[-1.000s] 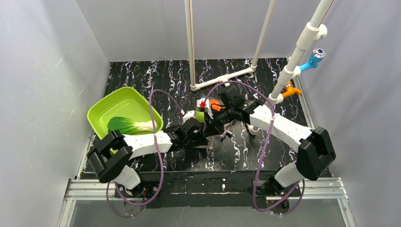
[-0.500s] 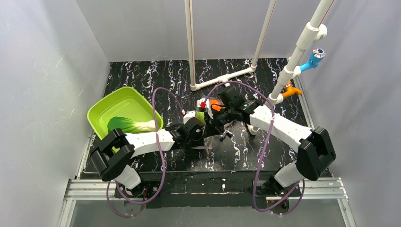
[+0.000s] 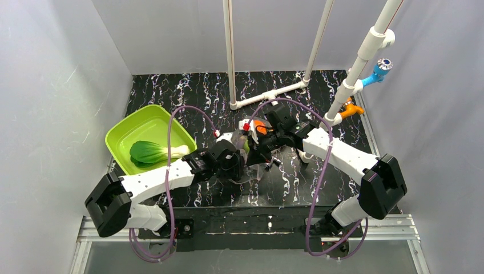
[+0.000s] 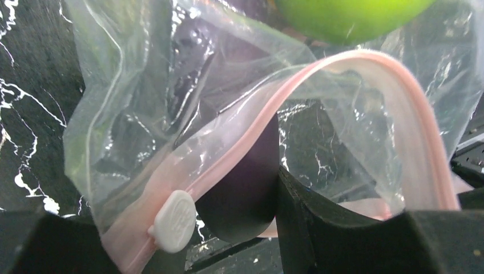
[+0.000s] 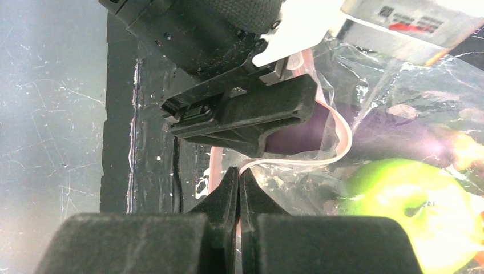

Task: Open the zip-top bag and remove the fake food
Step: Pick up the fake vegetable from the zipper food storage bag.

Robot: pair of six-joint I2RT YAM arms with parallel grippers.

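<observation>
The zip-top bag (image 4: pixel 131 114) lies at the table's middle, its pinkish zip strip (image 4: pixel 365 74) arched open and its white slider (image 4: pixel 174 220) near my left fingers. My left gripper (image 4: pixel 188 240) reaches into the mouth and is shut on the dark purple eggplant (image 4: pixel 245 182); the right finger (image 4: pixel 319 228) presses against it. A green round fruit (image 4: pixel 348 14) sits deeper in the bag. My right gripper (image 5: pixel 240 174) is shut on the bag's zip strip (image 5: pixel 342 140). In the top view both grippers, left (image 3: pixel 242 164) and right (image 3: pixel 258 149), meet at the bag (image 3: pixel 254 173) beside an orange piece (image 3: pixel 260 128).
The lime-green tray (image 3: pixel 122 128) at the left holds the bok choy (image 3: pixel 151 151). A white pipe frame (image 3: pixel 268 94) stands at the back, with a blue fitting (image 3: pixel 382 68) and an orange fitting (image 3: pixel 351 108) at the right. Grey walls close in both sides.
My left gripper has narrowed onto the eggplant and drawn back slightly toward the near left, its elbow swinging down and left. The right gripper has kept its hold on the zip strip.
</observation>
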